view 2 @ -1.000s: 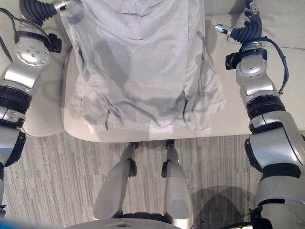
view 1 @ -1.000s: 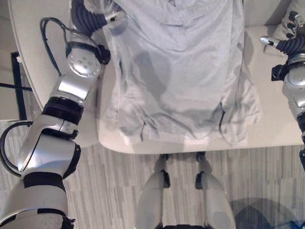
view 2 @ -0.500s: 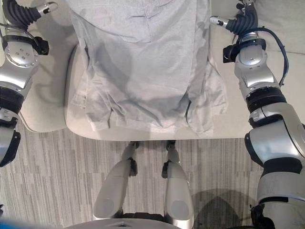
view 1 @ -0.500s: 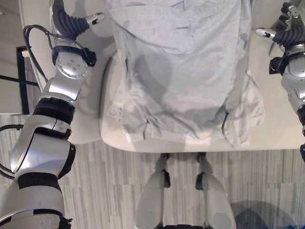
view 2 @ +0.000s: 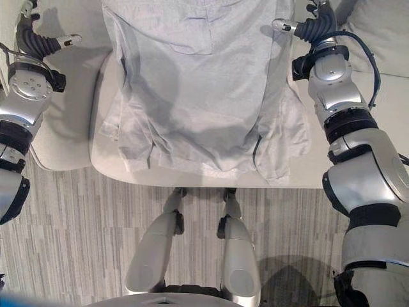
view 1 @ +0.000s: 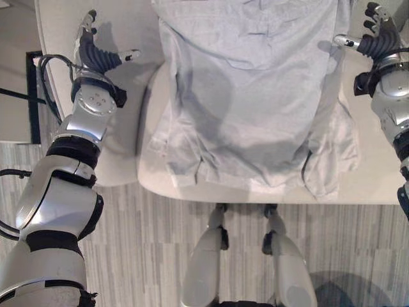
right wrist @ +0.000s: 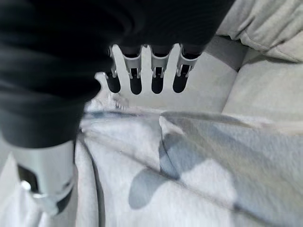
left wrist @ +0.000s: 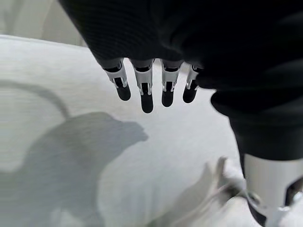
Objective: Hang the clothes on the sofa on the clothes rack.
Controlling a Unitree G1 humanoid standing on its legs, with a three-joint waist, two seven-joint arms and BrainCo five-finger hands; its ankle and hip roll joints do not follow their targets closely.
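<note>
Shirt: a pale grey shirt [view 1: 246, 96] lies spread flat on the sofa [view 1: 377, 179] seat, between the two hands; its hem hangs at the seat's front edge
Left hand: the left hand [view 1: 96, 54] is raised beside the shirt's left edge, apart from the cloth; fingers straight, thumb spread, holding nothing
Right hand: the right hand [view 2: 313, 25] hovers at the shirt's right edge; fingers [right wrist: 142, 78] straight and apart
Wrist views: the left one shows bare cushion past its fingers [left wrist: 144, 90]; the right one shows creased cloth just below its hand

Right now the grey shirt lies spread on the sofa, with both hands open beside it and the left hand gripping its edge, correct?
Not quite: the left hand grips nothing. The left wrist view shows its fingers straight over the bare sofa, apart from the shirt. The right hand is open too.
</note>
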